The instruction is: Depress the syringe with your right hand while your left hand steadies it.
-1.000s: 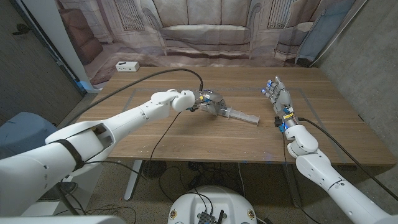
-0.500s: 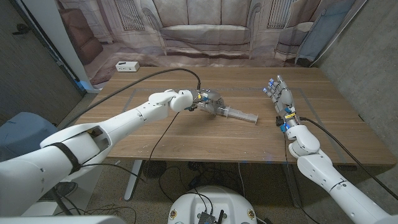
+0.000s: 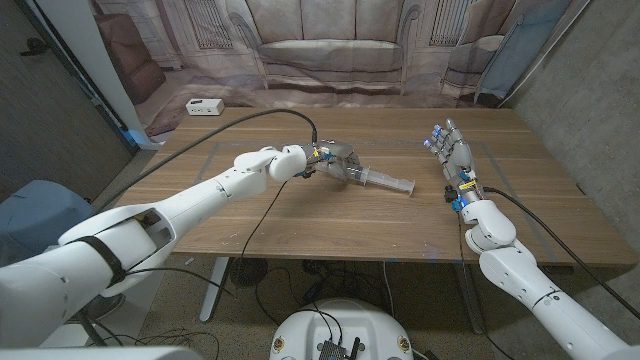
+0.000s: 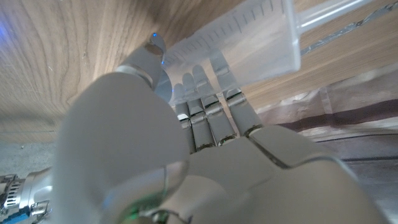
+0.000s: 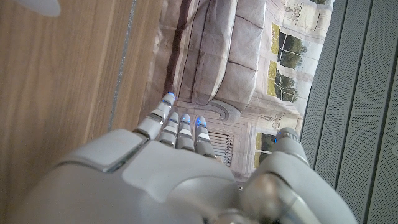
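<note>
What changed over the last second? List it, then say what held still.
The left hand, gripping the syringe by its barrel, edged slightly toward the far side of the table, and the syringe went with it, its plunger end pointing toward the right hand. Nothing was taken hold of or let go. The right hand stayed apart from the syringe, holding nothing; the white box did not move.

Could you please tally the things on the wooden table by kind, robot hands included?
Syringe: 1, gripped at its barrel end by the left hand.
White box at the table's far left edge: 1.
Robot hands: 2, the left hand and the right hand, which holds nothing.
Total: 4.
</note>
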